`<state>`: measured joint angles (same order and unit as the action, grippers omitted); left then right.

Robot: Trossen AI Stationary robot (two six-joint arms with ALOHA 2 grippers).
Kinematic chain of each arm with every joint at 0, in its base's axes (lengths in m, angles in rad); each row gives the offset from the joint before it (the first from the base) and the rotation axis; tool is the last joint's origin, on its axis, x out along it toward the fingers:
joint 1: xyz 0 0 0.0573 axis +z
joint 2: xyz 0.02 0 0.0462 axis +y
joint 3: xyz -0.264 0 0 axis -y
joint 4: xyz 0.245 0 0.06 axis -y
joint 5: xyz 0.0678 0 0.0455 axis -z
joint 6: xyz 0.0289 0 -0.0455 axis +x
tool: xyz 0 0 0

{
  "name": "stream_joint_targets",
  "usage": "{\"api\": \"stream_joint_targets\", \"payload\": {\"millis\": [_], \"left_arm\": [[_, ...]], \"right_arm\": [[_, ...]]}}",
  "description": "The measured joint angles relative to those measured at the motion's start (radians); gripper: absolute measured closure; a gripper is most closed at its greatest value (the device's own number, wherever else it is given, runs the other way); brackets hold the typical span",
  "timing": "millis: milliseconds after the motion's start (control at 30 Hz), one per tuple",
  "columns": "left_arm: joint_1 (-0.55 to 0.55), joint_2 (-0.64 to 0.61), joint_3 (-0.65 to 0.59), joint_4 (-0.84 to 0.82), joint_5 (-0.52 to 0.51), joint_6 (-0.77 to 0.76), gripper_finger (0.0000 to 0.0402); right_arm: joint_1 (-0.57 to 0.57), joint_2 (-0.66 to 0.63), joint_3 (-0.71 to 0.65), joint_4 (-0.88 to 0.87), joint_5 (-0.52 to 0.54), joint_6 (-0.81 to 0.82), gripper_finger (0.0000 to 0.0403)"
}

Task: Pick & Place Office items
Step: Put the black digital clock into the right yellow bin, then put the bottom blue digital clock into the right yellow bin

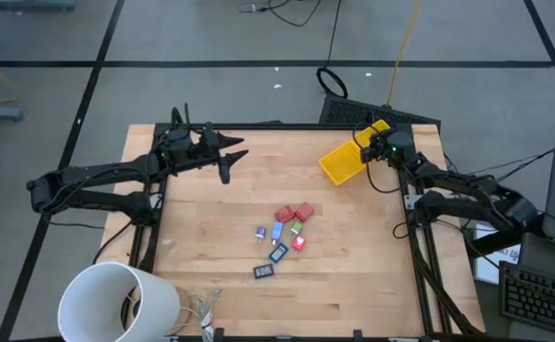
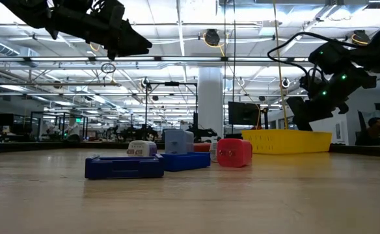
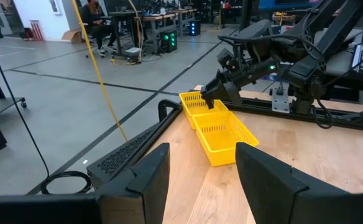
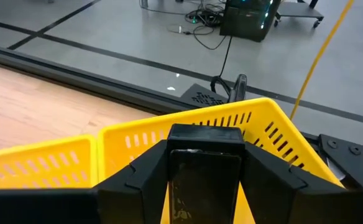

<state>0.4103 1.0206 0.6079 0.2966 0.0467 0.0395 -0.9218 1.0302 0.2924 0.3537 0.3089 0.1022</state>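
Observation:
The office items (image 1: 282, 236) lie in a loose cluster at the table's middle: red blocks (image 1: 296, 214), blue bits, a green bit, a bright pink-red bit (image 1: 299, 243) and two black-framed rectangles (image 1: 271, 261). In the low view they show as blue pieces (image 2: 125, 167) and a red block (image 2: 234, 153). My right gripper (image 4: 205, 186) hangs over the far-right compartment of the yellow bin (image 1: 346, 158), shut on a black rectangular piece. My left gripper (image 1: 232, 155) is open, raised above the table's far left part, pointing toward the bin. My right gripper pinches a flat black rectangular piece (image 4: 205, 155) between its two fingers, which lie along its two long sides. The fingers slant down from the table's right side. The piece is lifted clear above the yellow bin's far-right compartment (image 4: 275, 140).
A big white cylinder (image 1: 116, 302) lies at the table's near left corner, with a loose cable (image 1: 201, 309) beside it. The yellow bin (image 3: 219, 127) has two compartments and sits slanted at the far right. Bare wood lies between the cluster and the bin.

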Motion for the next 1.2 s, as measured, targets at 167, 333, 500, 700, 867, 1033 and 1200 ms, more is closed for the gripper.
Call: {"api": "stream_joint_targets", "payload": {"millis": [167, 333, 500, 700, 867, 1033, 1200], "left_arm": [[0.0, 0.0, 0.0, 0.0, 0.0, 0.0, 0.0217], [0.0, 0.0, 0.0, 0.0, 0.0, 0.0, 0.0217], [0.0, 0.0, 0.0, 0.0, 0.0, 0.0, 0.0217], [0.0, 0.0, 0.0, 0.0, -0.001, 0.001, 0.0217], [0.0, 0.0, 0.0, 0.0, -0.002, 0.001, 0.0217], [0.0, 0.0, 0.0, 0.0, -0.002, 0.001, 0.0217], [0.0, 0.0, 0.001, 0.0, -0.002, 0.001, 0.0217]], "right_arm": [[0.0, 0.003, 0.0, 0.002, 0.0, -0.002, 0.0231], [0.0, 0.003, 0.0, 0.002, 0.0, -0.013, 0.023], [0.0, 0.003, 0.0, 0.006, 0.0, -0.013, 0.0229], [0.0, 0.003, 0.0, 0.01, 0.0, -0.013, 0.0213], [0.0, 0.003, 0.0, 0.022, 0.001, -0.013, 0.0187], [0.0, 0.003, 0.0, 0.024, 0.002, -0.013, 0.0166], [0.0, 0.003, 0.0, 0.037, 0.001, -0.013, 0.0161]]}}
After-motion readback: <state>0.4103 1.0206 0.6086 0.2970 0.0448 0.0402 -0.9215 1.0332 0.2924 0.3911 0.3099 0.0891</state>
